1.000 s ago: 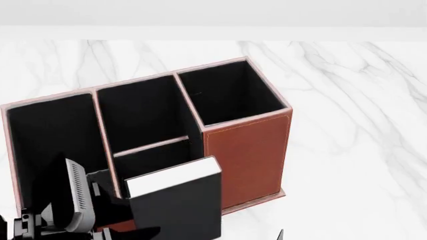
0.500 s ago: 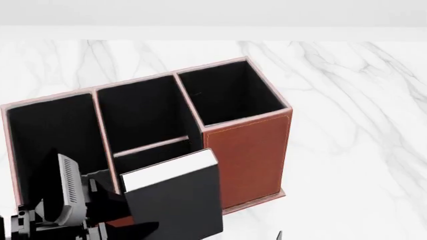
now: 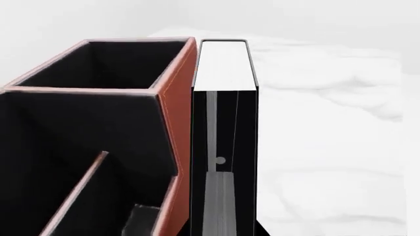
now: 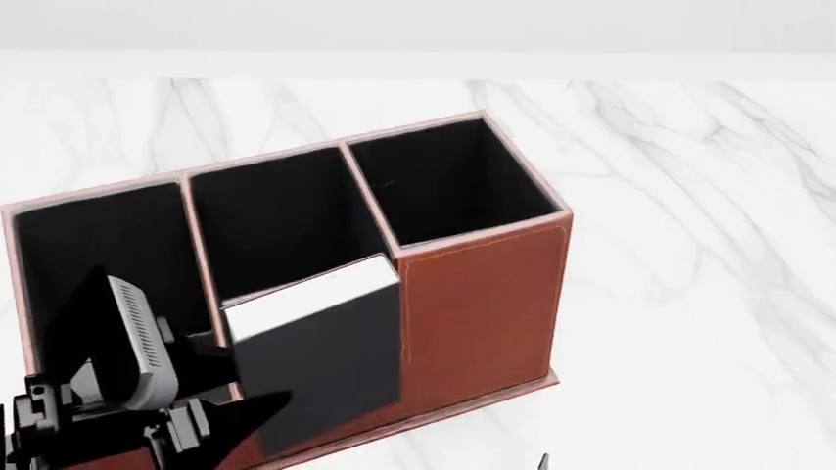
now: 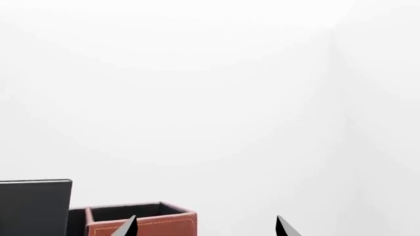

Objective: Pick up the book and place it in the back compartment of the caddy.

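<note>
My left gripper (image 4: 215, 392) is clamped on the book (image 4: 320, 357), holding it upright with its white page edges up. It hangs in front of the caddy (image 4: 484, 294), at its near low cell. The back compartment (image 4: 281, 220) lies beyond the divider, so I judge it must travel away from me; my right gripper (image 5: 204, 225) idles, fingers apart.

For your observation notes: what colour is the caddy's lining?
Black; the caddy shows it best in the head view.

No readable text anywhere — book (image 4: 320, 362) cover and caddy (image 4: 484, 304) leather are both unmarked.
</note>
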Robot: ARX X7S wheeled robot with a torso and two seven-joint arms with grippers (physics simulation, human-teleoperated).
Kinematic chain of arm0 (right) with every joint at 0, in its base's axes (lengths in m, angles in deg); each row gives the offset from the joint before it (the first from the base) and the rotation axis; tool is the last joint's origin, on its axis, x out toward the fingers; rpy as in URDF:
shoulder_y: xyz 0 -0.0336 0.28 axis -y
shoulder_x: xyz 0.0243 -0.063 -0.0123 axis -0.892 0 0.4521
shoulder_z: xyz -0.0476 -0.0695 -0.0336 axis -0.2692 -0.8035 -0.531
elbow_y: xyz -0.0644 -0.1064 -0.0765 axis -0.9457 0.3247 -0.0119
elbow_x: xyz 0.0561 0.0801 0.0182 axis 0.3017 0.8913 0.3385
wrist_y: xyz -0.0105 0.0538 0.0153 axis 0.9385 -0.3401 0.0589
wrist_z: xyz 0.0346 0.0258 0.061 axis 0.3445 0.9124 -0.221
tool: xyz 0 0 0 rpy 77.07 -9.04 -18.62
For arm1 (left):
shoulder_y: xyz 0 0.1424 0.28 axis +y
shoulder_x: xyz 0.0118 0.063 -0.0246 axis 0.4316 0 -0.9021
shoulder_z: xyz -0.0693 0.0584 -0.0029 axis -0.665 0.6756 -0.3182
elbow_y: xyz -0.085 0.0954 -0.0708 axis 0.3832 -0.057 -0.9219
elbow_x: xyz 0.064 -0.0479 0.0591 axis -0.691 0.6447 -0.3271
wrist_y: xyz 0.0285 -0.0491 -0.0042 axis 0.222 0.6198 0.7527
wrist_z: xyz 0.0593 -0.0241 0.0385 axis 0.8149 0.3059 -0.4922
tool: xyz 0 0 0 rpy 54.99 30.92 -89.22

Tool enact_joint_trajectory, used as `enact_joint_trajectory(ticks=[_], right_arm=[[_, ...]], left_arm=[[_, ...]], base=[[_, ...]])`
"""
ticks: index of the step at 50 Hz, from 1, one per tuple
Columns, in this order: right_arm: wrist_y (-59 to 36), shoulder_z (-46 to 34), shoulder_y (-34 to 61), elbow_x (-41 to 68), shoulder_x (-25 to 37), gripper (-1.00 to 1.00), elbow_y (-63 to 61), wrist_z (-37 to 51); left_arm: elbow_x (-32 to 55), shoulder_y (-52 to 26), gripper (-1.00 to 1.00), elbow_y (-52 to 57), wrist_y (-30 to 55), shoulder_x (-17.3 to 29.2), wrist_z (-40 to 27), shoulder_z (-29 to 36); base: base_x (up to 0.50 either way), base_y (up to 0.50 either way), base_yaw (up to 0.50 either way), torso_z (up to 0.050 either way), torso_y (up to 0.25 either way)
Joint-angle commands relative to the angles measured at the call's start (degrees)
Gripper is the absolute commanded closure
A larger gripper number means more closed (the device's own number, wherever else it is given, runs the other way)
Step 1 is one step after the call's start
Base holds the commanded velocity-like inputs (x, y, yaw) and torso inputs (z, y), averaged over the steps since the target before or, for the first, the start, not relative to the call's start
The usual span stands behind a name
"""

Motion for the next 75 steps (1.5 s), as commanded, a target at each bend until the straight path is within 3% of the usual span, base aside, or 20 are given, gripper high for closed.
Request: enact_joint_trajectory(ticks=[1, 17, 25, 29, 47, 48, 51, 53, 59, 65, 75], right_arm=[[0.1, -0.3, 0.3, -0.1, 0.0, -1.00, 0.4, 0.1], [-0.2, -0.7, 0.9, -0.2, -0.1, -1.00, 1.3, 0.2], [0.4, -1.0, 0.9, 0.0, 0.1, -1.00, 1.4, 0.1], [-4.4, 0.6, 0.6, -3.3, -1.1, -1.00, -0.3, 2.2], [-4.4, 0.3, 0.7, -3.2, -0.9, -1.00, -0.3, 2.5], [-0.9, -0.2, 0.8, -2.1, -0.7, -1.00, 1.0, 2.3], [-1.6, 0.0, 0.6, -2.7, -0.7, -1.00, 0.6, 2.6], [-1.8, 0.0, 0.7, -2.4, -0.6, -1.00, 0.5, 2.5], [-1.6, -0.3, 1.1, -2.4, -0.6, -1.00, 1.1, 2.4], [-1.5, -0.5, 1.3, -2.5, -0.6, -1.00, 1.5, 2.4], [-1.4, -0.9, 1.8, -2.4, -0.6, -1.00, 2.3, 2.3]], left_arm=[[1.2, -2.4, 1.00, -2.3, 1.4, -1.2, 0.5, -2.3], [-1.7, -4.5, 1.00, -9.0, 3.3, -3.7, 4.0, -1.0], [-2.7, -4.5, 1.00, -8.4, 2.8, -3.4, 4.4, -0.7], [-2.6, -4.4, 1.00, -7.4, 2.4, -3.1, 5.7, -0.7], [-2.6, -4.4, 1.00, -7.4, 2.4, -3.1, 5.7, -0.7], [-3.3, -4.4, 1.00, -7.9, 2.4, -3.4, 5.6, -0.4], [-3.3, -4.3, 1.00, -9.9, 1.7, -4.5, 9.5, -0.2], [-2.4, -3.9, 1.00, -10.8, -0.4, -4.6, 15.7, -0.6], [-2.5, -4.3, 1.00, -10.9, 0.4, -4.6, 14.3, -0.6], [-1.1, -4.5, 1.00, -15.0, 0.1, -6.3, 19.9, -1.1], [-2.5, -5.8, 1.00, -17.0, 1.2, -7.6, 18.3, -0.8]], base=[[0.00, 0.00, 0.00, 0.000, 0.010], [0.00, 0.00, 0.00, 0.001, 0.001], [0.00, 0.00, 0.00, 0.000, 0.001], [0.00, 0.00, 0.00, 0.000, 0.000], [0.00, 0.00, 0.00, 0.001, 0.002], [0.00, 0.00, 0.00, 0.000, 0.000], [0.00, 0.00, 0.00, 0.000, 0.000], [0.00, 0.00, 0.00, 0.000, 0.000], [0.00, 0.00, 0.00, 0.000, 0.002], [0.00, 0.00, 0.00, 0.000, 0.002], [0.00, 0.00, 0.00, 0.001, 0.001]])
